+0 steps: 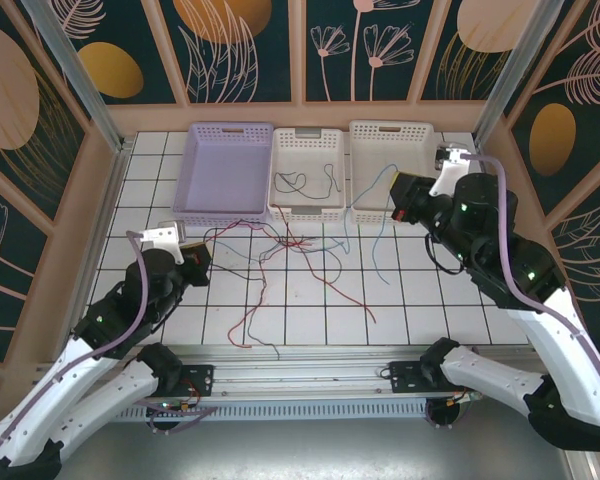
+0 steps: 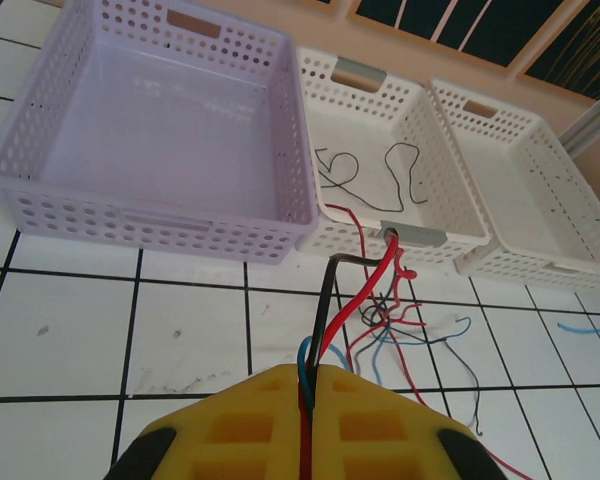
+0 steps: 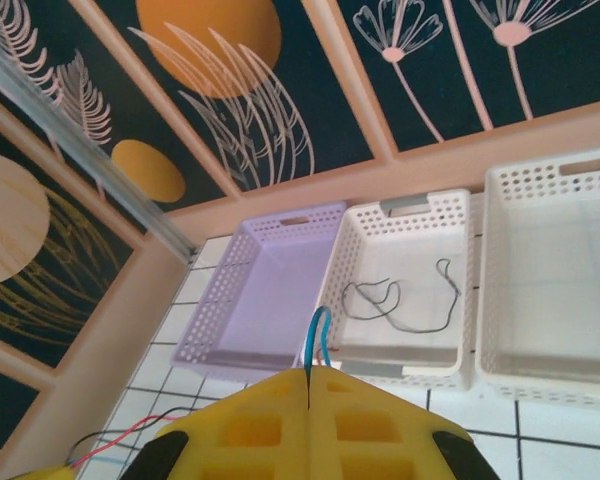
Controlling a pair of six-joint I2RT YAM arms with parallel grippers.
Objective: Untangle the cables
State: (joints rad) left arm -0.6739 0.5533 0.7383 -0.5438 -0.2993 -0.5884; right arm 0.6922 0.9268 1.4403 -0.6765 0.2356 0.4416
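On the tiled table below the purple basket, my left gripper pinches red, blue and black strands of the cables, knotted mid-table. My right gripper clamps a blue strand. Light, limp and probably snag-prone, they look best gripped near the knot.

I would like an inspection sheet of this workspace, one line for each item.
Surface: white tiled table with dark grid lines.
Job's things: tangled wires, red, blue and dark, mid-table; one dark wire in the middle basket.
Clutter: nothing seen.
Grippers: left gripper shut on red, blue and black strands; right gripper shut on a blue wire.
Cables: purple cables along both arms.
Surroundings: purple basket, white right basket, patterned walls.
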